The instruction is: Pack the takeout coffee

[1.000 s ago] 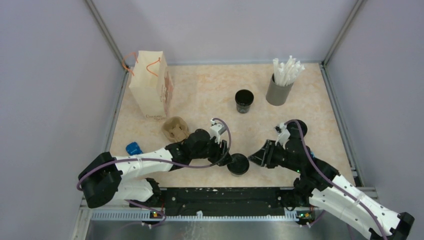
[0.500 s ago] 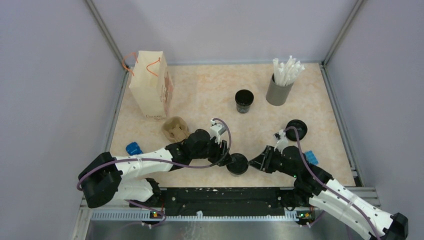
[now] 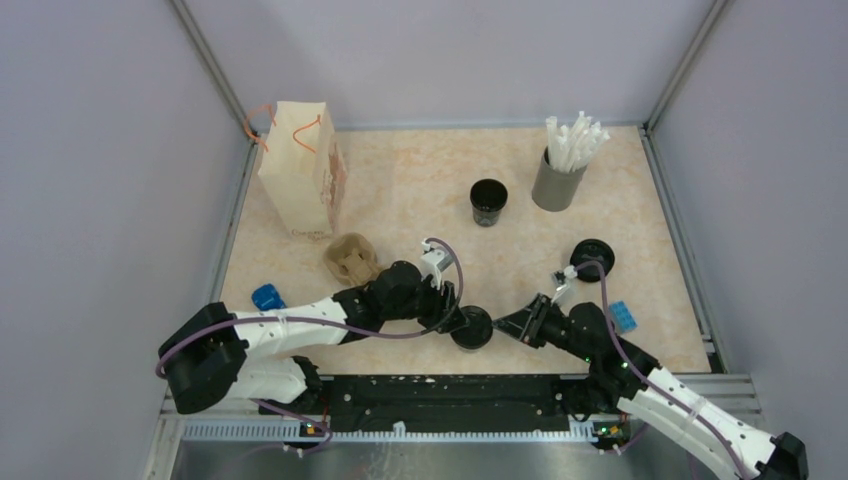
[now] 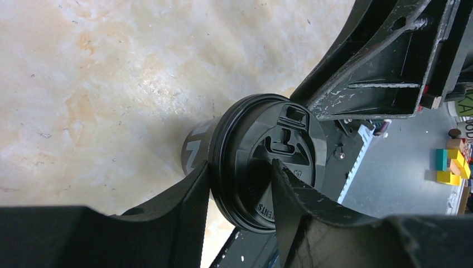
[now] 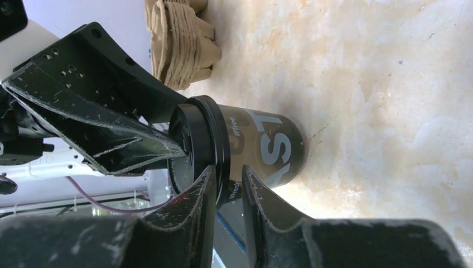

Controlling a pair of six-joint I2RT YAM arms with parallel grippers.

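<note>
Top external view first, since it shows the room best. The lidded cup (image 3: 472,328) stands low in the frame, right at the near edge of the table (image 3: 420,190), with the black rail (image 3: 440,390) just below it. Above it we've got a wide stretch of bare marble running up to the open cup (image 3: 488,200) and the straw holder (image 3: 556,182) at upper right. The paper bag (image 3: 300,175) stands upright at upper left against the side wall, well apart from the cup, with the brown carrier stack (image 3: 350,258) between the two. A loose lid (image 3: 592,258) lies right of center, near the right arm.

The cup is boxed in from both sides: the left gripper (image 3: 455,320) touches it from the left and the right gripper (image 3: 503,324) comes in from the right.

On the left wrist view the jaws stand about half spread, one finger (image 4: 187,206) against the side of the lid's rim, the other tip lying over the lid's top. We can't tell if that's a real grip.

On the right wrist view the fingers (image 5: 195,206) are narrow, straddling the edge of the lid rim where it meets the cup wall. We can't tell whether they're clamped.
</note>
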